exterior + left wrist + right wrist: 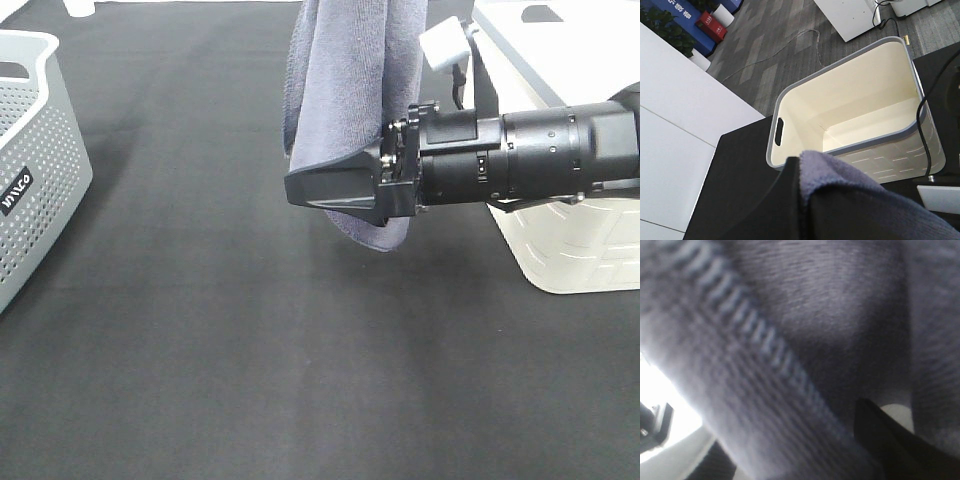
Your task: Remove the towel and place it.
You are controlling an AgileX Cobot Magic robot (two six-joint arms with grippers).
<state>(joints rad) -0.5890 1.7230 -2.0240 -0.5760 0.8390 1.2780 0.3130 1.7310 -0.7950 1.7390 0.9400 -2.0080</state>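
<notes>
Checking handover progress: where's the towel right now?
In the exterior high view the towel hangs top centre, left of the cream basket, with the right pincer at its lower part.

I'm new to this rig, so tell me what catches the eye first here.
A greyish-purple towel hangs in mid-air at the top middle, above the black table. The right arm's claw reaches across to its lower end. A grey basket stands at the left edge, a cream basket on the right.
</notes>
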